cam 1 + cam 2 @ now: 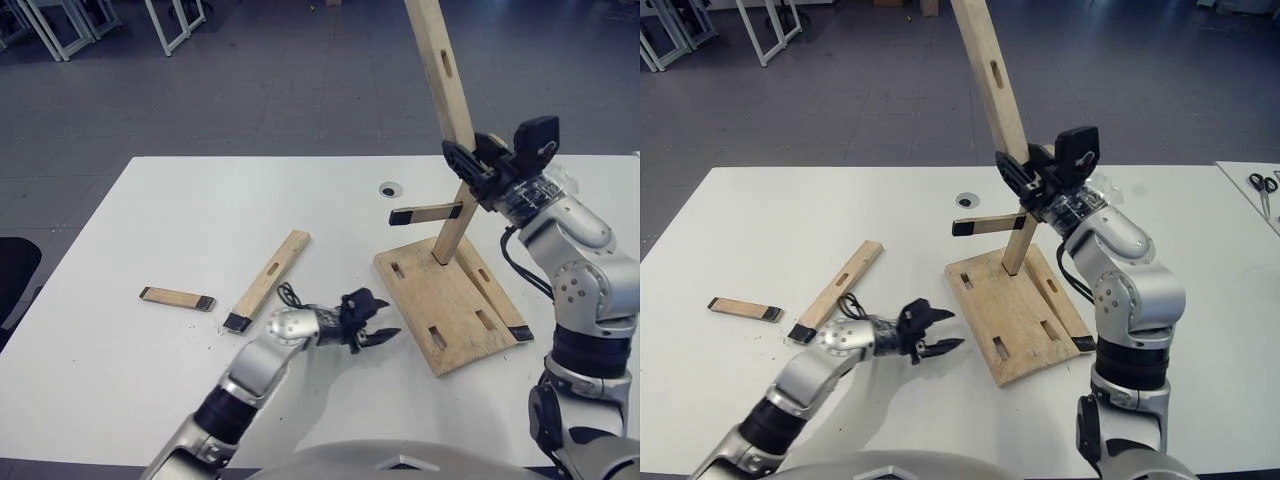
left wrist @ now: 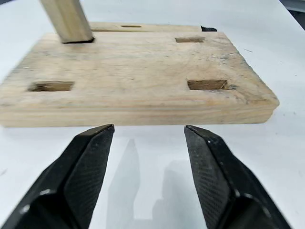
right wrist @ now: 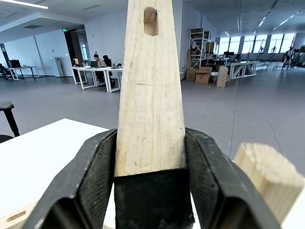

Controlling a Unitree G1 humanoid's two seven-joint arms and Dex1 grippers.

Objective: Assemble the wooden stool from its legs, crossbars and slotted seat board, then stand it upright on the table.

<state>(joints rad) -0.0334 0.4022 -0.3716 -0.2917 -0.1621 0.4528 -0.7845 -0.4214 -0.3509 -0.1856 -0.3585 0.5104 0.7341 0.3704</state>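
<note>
1. Right gripper (image 1: 472,162), upper right, clamps the long pale wooden leg (image 1: 440,60) by its lower end, raised, probably for slotting.
2. Left gripper (image 1: 390,318), lower centre, fingers spread and empty, sits beside the flat slotted wooden seat board (image 1: 450,300), likely to grip the raised leg.

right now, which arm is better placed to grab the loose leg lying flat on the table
Probably left. The left gripper is open and free, low over the table near the loose leg. The right gripper is shut on the long leg raised above the seat board.
</note>
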